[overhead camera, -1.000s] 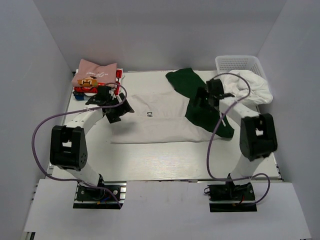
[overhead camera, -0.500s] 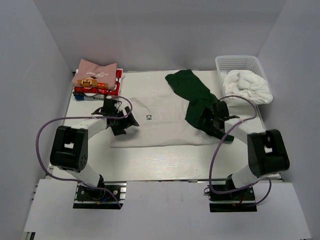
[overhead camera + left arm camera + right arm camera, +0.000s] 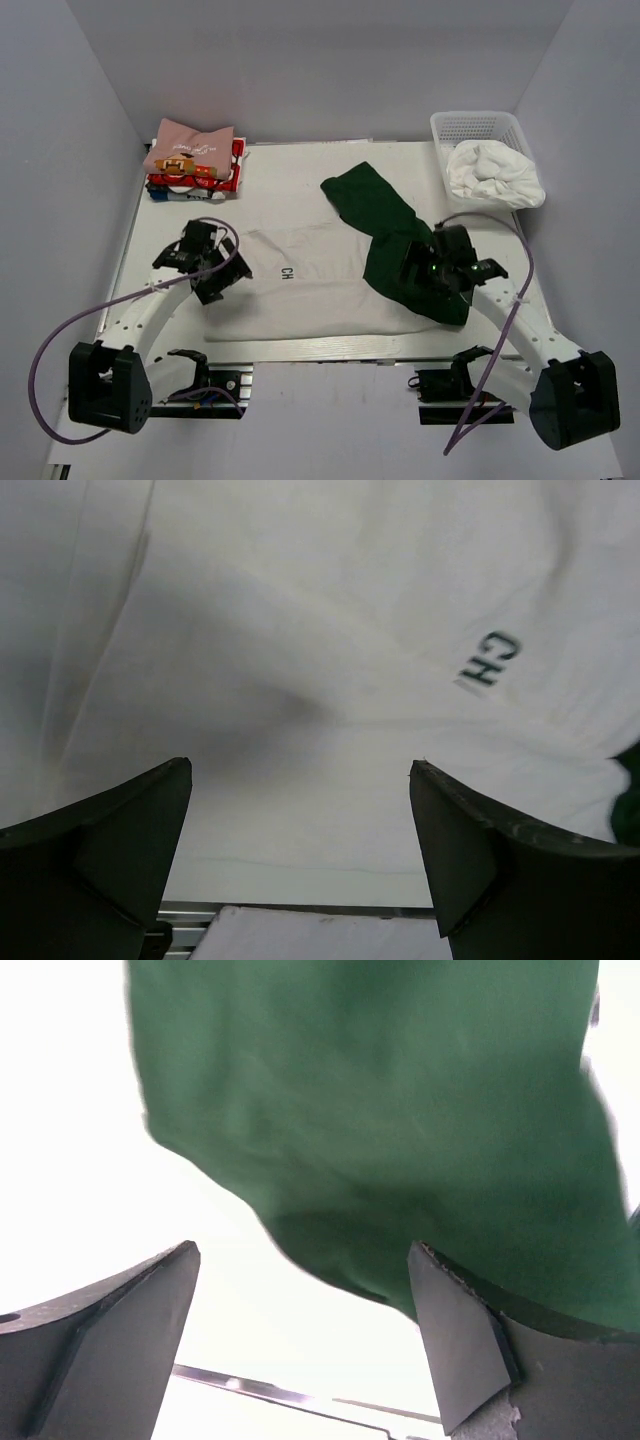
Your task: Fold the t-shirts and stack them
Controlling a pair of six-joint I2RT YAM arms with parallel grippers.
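An off-white t-shirt (image 3: 320, 290) with a "CH" print (image 3: 487, 660) lies flat across the middle of the table. Its dark green sleeve (image 3: 385, 215) is draped over its right end. My left gripper (image 3: 212, 275) is at the shirt's left edge, jaws open over white cloth (image 3: 300, 770). My right gripper (image 3: 432, 275) is over the green sleeve (image 3: 380, 1110), also open, nothing between its fingers (image 3: 302, 1250). Folded t-shirts are stacked at the back left, a pink one (image 3: 190, 145) on top and a red one (image 3: 236, 152) under it.
A white basket (image 3: 480, 125) at the back right holds crumpled white cloth (image 3: 495, 172). The table's near metal edge (image 3: 320, 348) runs just below the shirt's hem and shows in both wrist views. Grey walls enclose the table.
Both grippers have drawn back toward the near edge, and the off-white shirt with its green sleeve has shifted nearer with them. Both arms now reach low over the table.
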